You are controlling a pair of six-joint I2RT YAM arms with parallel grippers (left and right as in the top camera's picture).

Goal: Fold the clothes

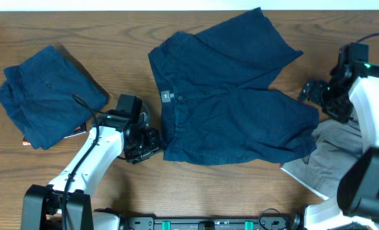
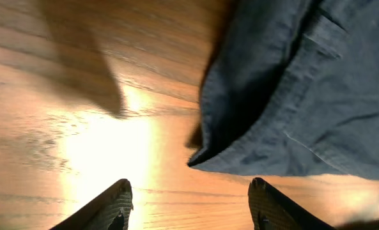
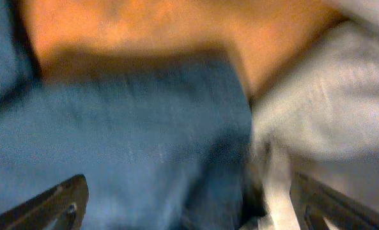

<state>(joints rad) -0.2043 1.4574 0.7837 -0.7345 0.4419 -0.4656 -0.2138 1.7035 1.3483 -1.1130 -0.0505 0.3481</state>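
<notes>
Navy shorts (image 1: 234, 121) lie spread flat at the middle of the table (image 1: 112, 38), waistband toward the left edge, legs toward the right. The left gripper (image 2: 190, 188) hovers wide open and empty at the waistband's near corner. The right gripper (image 3: 189, 201), also wide (its view is blurred), hangs over the leg hem beside a grey garment (image 1: 333, 160) at the near right corner. The first fold appears not yet begun; next, each must pinch its edge. A folded navy pair (image 1: 48, 96) sits by the left edge.
</notes>
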